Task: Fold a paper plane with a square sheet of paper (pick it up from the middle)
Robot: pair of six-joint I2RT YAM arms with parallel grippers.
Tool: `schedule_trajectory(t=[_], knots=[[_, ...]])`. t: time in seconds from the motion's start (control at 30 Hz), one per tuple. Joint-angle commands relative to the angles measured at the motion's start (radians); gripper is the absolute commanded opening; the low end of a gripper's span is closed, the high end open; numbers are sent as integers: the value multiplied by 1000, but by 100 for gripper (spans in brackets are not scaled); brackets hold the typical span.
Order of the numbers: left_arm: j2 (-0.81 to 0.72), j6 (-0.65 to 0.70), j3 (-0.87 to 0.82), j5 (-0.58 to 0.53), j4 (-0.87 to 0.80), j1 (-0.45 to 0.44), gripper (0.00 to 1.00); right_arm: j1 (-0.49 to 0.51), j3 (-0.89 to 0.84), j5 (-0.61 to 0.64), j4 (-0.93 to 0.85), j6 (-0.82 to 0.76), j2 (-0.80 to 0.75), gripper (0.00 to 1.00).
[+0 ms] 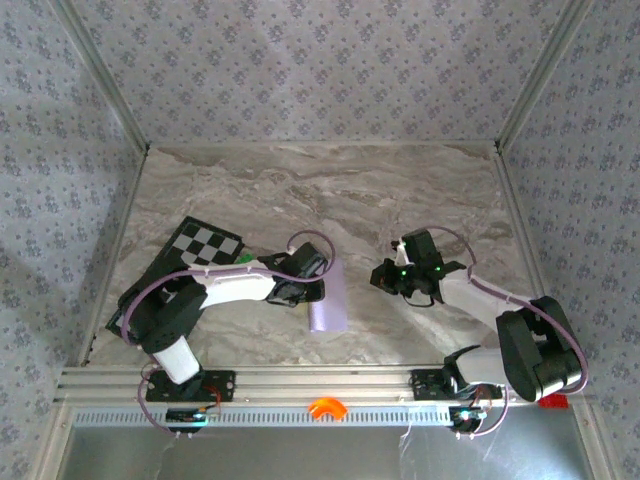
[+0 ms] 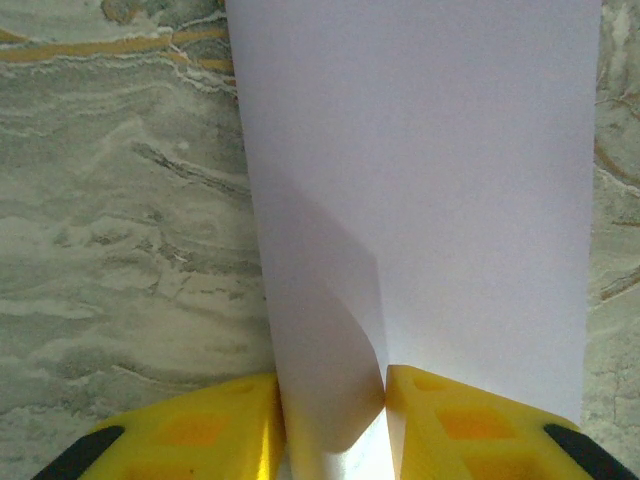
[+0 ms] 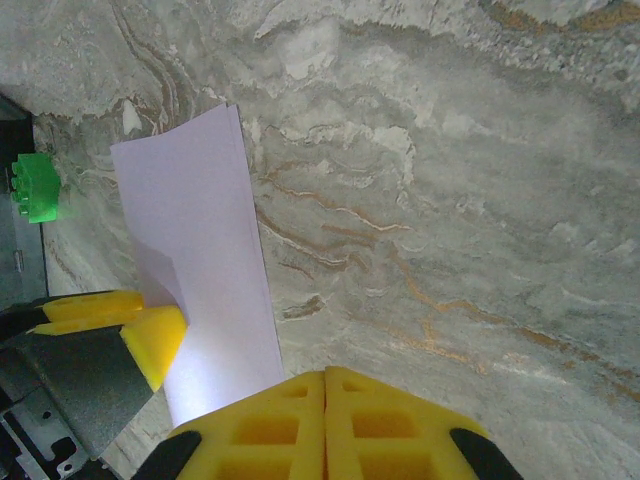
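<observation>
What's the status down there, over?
Left gripper part open at the folded lilac paper. Right gripper shut, empty, apart from it. Green block by checkerboard, out of the way.

We see a grey-beige marbled table (image 1: 400, 190). At its left lies a black-and-white checkered board (image 1: 205, 243), with a tiny green block (image 1: 243, 258) at the board's right edge. Lower centre, a folded pale lilac sheet of paper (image 1: 327, 297) rests on the marble.

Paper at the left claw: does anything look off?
Yes. The sheet of paper has one layer curling up between the left claw's fingers instead of lying flat; the rest looks smooth.
</observation>
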Motion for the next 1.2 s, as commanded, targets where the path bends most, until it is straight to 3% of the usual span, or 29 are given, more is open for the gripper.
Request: schedule_trajectory(t=[0.0, 1.17], knots=[[66, 34, -11, -59, -40, 7, 34, -5, -6, -20, -5, -12, -10, 9], [103, 83, 6, -60, -41, 8, 37, 47, -2, -38, 48, 11, 41, 10]])
